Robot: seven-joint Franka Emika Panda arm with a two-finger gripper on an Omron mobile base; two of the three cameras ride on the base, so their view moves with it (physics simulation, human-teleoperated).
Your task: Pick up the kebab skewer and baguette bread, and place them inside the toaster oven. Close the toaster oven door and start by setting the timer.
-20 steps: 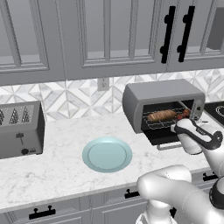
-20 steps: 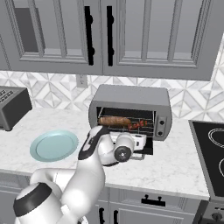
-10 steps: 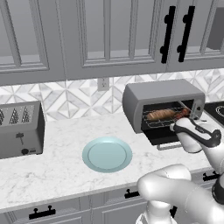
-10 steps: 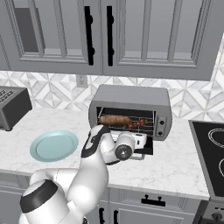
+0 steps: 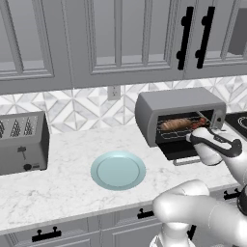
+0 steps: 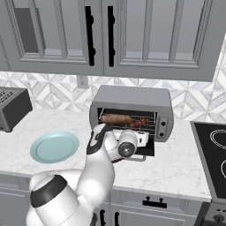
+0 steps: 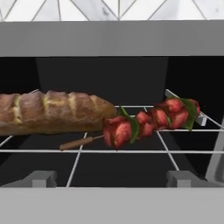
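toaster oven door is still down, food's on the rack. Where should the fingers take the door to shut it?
Take the silver bar handle along the front edge of the toaster oven door. The door lies folded down flat, so come from below and in front with the open gripper, then swing it up toward the toaster oven.

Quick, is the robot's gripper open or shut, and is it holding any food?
Gripper: open, holding nothing; the baguette bread and kebab skewer lie on the toaster oven rack.

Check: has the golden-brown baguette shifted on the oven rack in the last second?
Yes. The golden-brown crusty baguette has shifted a little deeper, along with the wire rack, inside the grey toaster oven.
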